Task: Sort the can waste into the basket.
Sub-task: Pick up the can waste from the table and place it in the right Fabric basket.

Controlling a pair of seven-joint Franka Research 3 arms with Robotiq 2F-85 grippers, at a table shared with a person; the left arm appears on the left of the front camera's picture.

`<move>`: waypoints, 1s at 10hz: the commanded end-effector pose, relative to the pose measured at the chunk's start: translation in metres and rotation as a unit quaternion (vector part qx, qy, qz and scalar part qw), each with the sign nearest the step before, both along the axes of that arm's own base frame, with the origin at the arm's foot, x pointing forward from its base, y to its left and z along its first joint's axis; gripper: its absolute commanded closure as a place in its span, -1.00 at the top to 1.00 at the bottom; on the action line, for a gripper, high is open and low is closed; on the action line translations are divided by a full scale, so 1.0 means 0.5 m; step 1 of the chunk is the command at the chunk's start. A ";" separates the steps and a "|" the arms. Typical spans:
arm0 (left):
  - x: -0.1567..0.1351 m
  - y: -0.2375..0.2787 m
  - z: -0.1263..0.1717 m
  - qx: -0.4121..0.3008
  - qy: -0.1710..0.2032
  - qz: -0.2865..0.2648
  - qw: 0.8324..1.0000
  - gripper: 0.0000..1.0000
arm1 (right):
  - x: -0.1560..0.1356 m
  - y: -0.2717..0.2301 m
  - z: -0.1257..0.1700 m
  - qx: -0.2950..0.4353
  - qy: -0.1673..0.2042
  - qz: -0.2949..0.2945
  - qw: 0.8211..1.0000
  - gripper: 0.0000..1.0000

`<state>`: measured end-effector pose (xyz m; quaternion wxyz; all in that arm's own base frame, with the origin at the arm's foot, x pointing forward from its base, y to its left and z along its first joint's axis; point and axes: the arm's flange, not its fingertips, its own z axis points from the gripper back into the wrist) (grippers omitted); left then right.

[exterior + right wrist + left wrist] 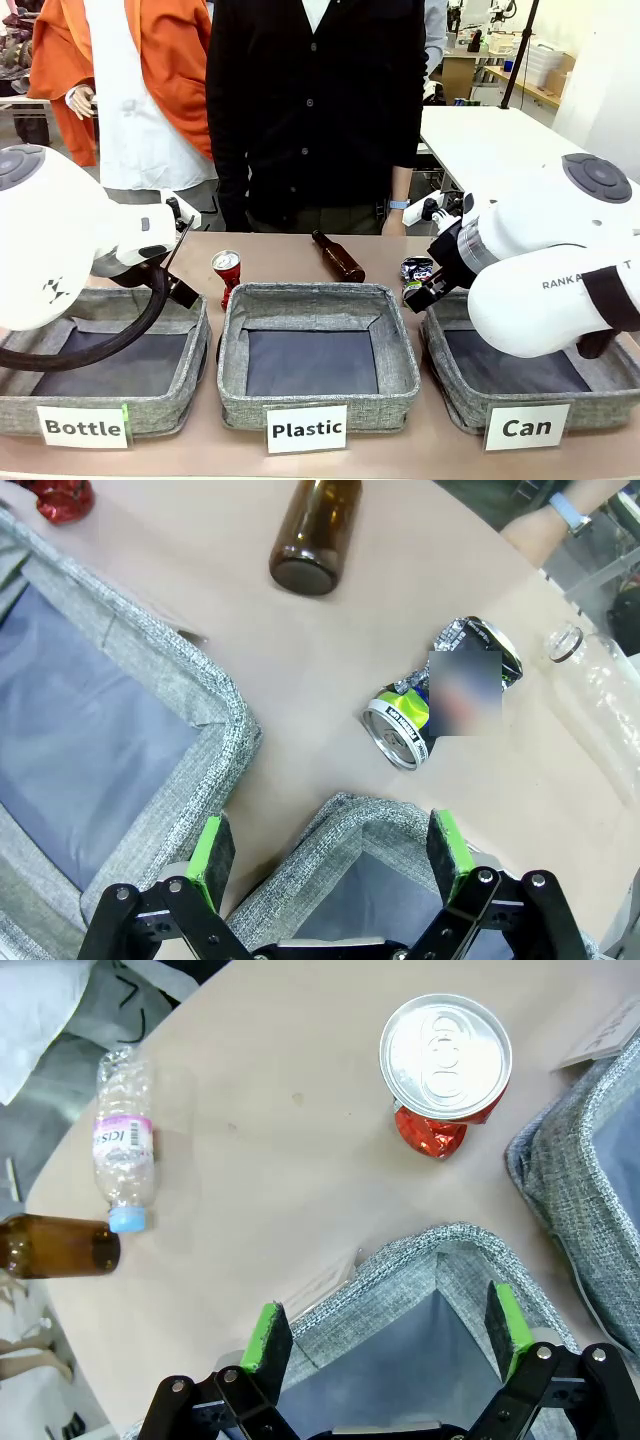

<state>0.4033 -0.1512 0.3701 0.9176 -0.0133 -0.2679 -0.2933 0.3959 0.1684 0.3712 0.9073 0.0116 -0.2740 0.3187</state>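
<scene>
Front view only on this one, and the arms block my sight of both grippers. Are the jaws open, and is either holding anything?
Observer: The left gripper and the right gripper both have their jaws wide open, with nothing between them.
Operator: What lies behind the left arm?
Observer: A clear plastic bottle lies on its side, its blue cap near the base of a brown glass bottle that is standing upright.
Operator: How does the crushed can sit?
Observer: The crushed can lies on its side on the table, just beyond a corner of the Can basket and apart from it.
</scene>
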 end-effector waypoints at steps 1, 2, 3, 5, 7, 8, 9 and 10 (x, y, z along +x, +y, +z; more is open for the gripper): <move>0.000 0.000 0.000 0.000 0.000 0.000 1.000 1.00 | 0.000 0.000 0.000 0.000 0.000 0.000 1.000 1.00; 0.000 0.000 0.000 0.000 0.000 0.000 1.000 1.00 | 0.000 0.000 0.000 0.000 0.000 0.000 1.000 1.00; -0.021 0.002 0.039 -0.037 0.012 -0.037 0.999 1.00 | -0.007 -0.009 0.036 0.030 0.004 -0.013 0.999 1.00; -0.066 0.031 0.153 -0.090 0.131 0.044 0.986 1.00 | -0.036 -0.041 0.149 0.135 0.073 -0.100 0.983 1.00; -0.140 0.076 0.234 -0.179 0.197 0.005 0.964 1.00 | -0.084 -0.098 0.236 0.223 0.160 -0.139 0.951 1.00; -0.171 0.136 0.272 -0.253 0.214 -0.024 0.943 1.00 | -0.112 -0.147 0.269 0.252 0.185 -0.163 0.936 1.00; -0.195 0.207 0.304 -0.301 0.210 -0.033 0.930 1.00 | -0.144 -0.201 0.296 0.299 0.191 -0.149 0.923 1.00; -0.218 0.288 0.325 -0.335 0.199 -0.051 0.920 1.00 | -0.180 -0.269 0.316 0.348 0.178 -0.158 0.907 1.00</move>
